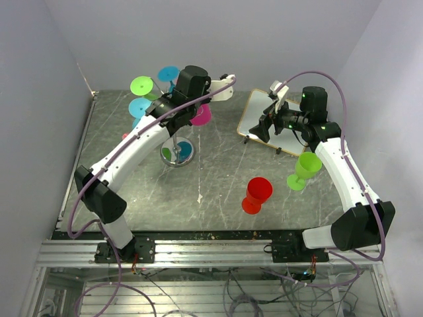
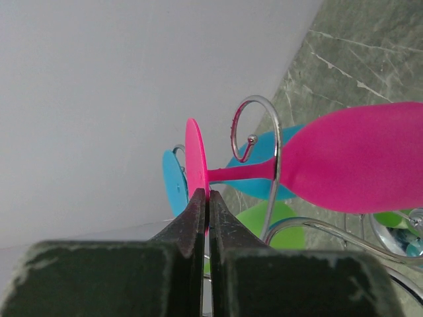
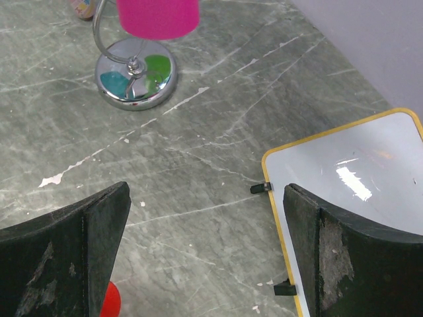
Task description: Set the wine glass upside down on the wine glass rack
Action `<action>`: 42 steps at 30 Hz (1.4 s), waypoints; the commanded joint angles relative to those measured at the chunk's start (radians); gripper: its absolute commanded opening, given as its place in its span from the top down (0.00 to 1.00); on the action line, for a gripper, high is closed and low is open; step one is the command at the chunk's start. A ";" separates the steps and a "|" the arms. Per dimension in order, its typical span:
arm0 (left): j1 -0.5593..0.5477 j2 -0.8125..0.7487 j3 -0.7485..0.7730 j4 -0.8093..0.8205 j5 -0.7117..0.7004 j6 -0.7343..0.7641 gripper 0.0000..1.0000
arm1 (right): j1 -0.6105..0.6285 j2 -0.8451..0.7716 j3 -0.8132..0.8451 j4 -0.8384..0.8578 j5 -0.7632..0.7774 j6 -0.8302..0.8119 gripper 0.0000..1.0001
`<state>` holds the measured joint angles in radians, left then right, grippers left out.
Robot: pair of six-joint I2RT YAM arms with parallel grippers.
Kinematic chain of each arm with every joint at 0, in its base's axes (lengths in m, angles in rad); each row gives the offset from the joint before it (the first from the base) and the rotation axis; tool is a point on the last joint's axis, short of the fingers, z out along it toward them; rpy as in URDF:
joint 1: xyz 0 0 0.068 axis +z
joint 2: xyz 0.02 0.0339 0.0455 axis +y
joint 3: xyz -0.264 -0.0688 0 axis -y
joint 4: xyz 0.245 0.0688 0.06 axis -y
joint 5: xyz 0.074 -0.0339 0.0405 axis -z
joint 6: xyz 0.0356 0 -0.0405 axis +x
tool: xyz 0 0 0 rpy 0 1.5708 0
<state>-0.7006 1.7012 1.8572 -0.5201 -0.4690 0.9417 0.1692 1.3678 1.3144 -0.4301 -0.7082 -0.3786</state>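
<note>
Currently left tool [image 2: 205, 198] pinches pink wine glass [image 2: 357, 165] by its foot; stem runs frame-right across wine glass rack [image 2: 252, 139] curl; right tool [image 3: 206, 191] wide, empty.

a, pink plastic wine glass [image 2: 357, 165]: smooth, opaque, satin, with a soft sheen along the bowl. b, silver metal wire rack [image 2: 256, 122]: thin polished wire; its round base [image 3: 135, 78] is mirror-bright, reflecting blue and green. c, grey-green stone-patterned worktop [image 3: 218, 139]: matt, white-veined, with pale chips and scuffs. d, white board with yellow rim [image 3: 357, 178]: glossy, carrying a bright glare patch. e, right tool [image 3: 205, 198]: fingers [image 3: 73, 251] black, matt, rubbed pale and rough in places. f, left tool [image 2: 205, 195]: fingers [image 2: 195, 221] dark and matt.
</note>
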 commanded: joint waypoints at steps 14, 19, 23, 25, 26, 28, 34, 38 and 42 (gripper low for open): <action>-0.047 -0.009 0.074 -0.043 0.056 0.006 0.93 | -0.005 -0.008 0.007 0.011 -0.019 -0.003 0.00; -0.051 0.008 0.096 -0.032 0.062 0.012 0.93 | -0.006 -0.003 0.011 0.008 -0.023 -0.002 0.00; -0.053 0.022 0.105 -0.007 0.065 0.009 0.93 | -0.006 -0.007 0.005 0.008 -0.022 -0.005 0.00; -0.053 0.028 0.107 0.008 0.066 0.005 0.93 | -0.006 -0.007 0.008 0.006 -0.020 -0.006 0.00; -0.053 0.031 0.108 0.017 0.065 0.002 0.93 | -0.006 -0.007 0.008 0.005 -0.020 -0.006 0.00; -0.054 0.037 0.113 0.033 0.064 -0.006 0.93 | -0.006 -0.007 0.009 0.005 -0.021 -0.007 0.00; -0.053 0.055 0.117 0.073 0.044 -0.006 0.93 | -0.006 -0.010 0.006 0.005 -0.024 -0.009 0.00; -0.053 0.064 0.114 0.089 0.020 -0.001 0.93 | -0.006 -0.014 0.003 0.005 -0.022 -0.013 0.00; -0.053 0.077 0.109 0.101 -0.022 0.012 0.93 | -0.006 -0.018 0.000 0.006 -0.023 -0.013 0.00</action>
<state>-0.7437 1.7645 1.9347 -0.4828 -0.4339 0.9394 0.1692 1.3678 1.3144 -0.4313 -0.7189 -0.3798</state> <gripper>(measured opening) 0.072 0.996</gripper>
